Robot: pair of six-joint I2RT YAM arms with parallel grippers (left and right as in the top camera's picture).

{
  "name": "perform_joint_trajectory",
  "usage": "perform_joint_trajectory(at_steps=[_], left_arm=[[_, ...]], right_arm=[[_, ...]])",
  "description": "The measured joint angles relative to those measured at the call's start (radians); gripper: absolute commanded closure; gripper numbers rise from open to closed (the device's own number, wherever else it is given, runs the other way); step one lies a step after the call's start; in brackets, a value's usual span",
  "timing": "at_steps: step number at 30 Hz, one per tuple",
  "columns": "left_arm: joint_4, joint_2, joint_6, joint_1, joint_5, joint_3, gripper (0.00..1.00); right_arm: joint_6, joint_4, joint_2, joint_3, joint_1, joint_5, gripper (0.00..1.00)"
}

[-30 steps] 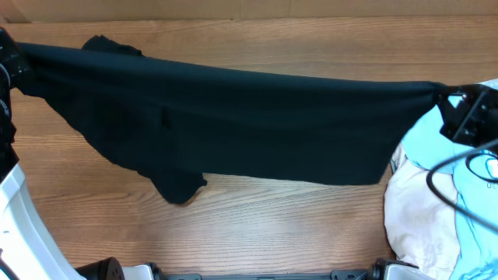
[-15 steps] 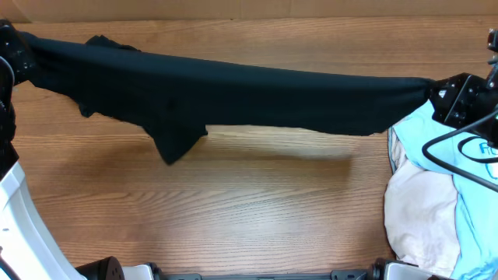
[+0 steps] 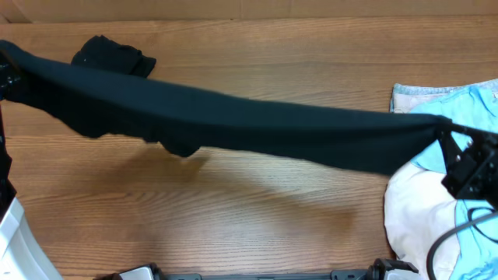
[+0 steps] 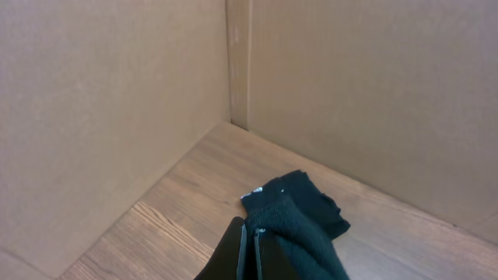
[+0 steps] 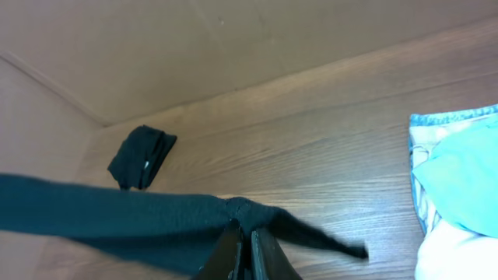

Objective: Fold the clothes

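A dark teal garment [image 3: 233,120] hangs stretched in the air across the table, held at both ends. My left gripper [image 3: 6,68] is shut on its left end at the far left edge; the left wrist view shows the jaws [image 4: 253,241] pinching the knit cloth [image 4: 299,233]. My right gripper [image 3: 447,136] is shut on the right end; the right wrist view shows its jaws [image 5: 247,237] clamped on a bunched corner [image 5: 156,222]. A small folded dark garment [image 3: 113,56] lies on the table at the back left, also in the right wrist view [image 5: 140,159].
A pile of light clothes, pale blue [image 3: 467,101] and white [image 3: 420,210], lies at the right edge, under my right arm. Cardboard walls [image 4: 117,93] close in the back and left. The wooden tabletop [image 3: 257,218] lies below the garment.
The garment has swung toward the front on the right and pulled into a narrower band. My right gripper moved slightly up and toward the front right. The folded dark garment is now uncovered.
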Motion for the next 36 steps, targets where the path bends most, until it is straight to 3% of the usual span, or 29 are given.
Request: perform_joint_trajectory(at_steps=[5,8,14,21,22,25,27,28,29,30,32,34,36], left_arm=[[0.057,0.062,0.000,0.000,0.090,0.008,0.96],[0.076,0.166,0.000,0.000,0.190,0.018,0.96],[0.127,0.510,0.010,-0.035,0.365,0.015,0.96],[0.220,0.867,0.097,-0.161,0.424,-0.002,0.96],[0.240,0.908,0.107,-0.188,0.419,-0.002,0.94],[0.281,0.971,0.131,-0.238,0.393,-0.002,0.68],[0.303,0.994,0.135,-0.265,0.375,-0.002,0.64],[0.311,1.000,0.137,-0.273,0.369,-0.002,0.55],[0.317,1.004,0.142,-0.278,0.363,-0.002,0.31],[0.321,1.005,0.148,-0.278,0.358,-0.002,0.18],[0.334,1.005,0.147,-0.275,0.350,-0.002,0.03],[0.336,1.005,0.150,-0.269,0.344,-0.002,0.00],[0.323,1.005,0.150,-0.260,0.340,-0.002,0.00]], right_arm=[[0.001,0.008,0.050,-0.041,0.000,0.050,0.96],[0.000,0.064,0.165,-0.111,0.000,0.058,0.96],[-0.001,0.173,0.479,-0.204,0.006,0.063,0.96],[-0.014,0.268,0.768,-0.225,0.006,0.075,0.96],[-0.019,0.296,0.806,-0.225,0.006,0.076,0.96],[-0.032,0.375,0.890,-0.226,0.006,0.079,0.96],[-0.039,0.426,0.932,-0.226,0.006,0.079,0.96],[-0.040,0.450,0.948,-0.227,0.005,0.080,0.92],[-0.042,0.468,0.958,-0.227,0.006,0.082,0.76],[-0.038,0.487,0.962,-0.227,0.006,0.083,0.51],[-0.047,0.525,0.964,-0.227,0.006,0.085,0.25],[-0.049,0.561,0.964,-0.227,0.005,0.085,0.12],[-0.050,0.568,0.964,-0.227,0.004,0.086,0.09]])
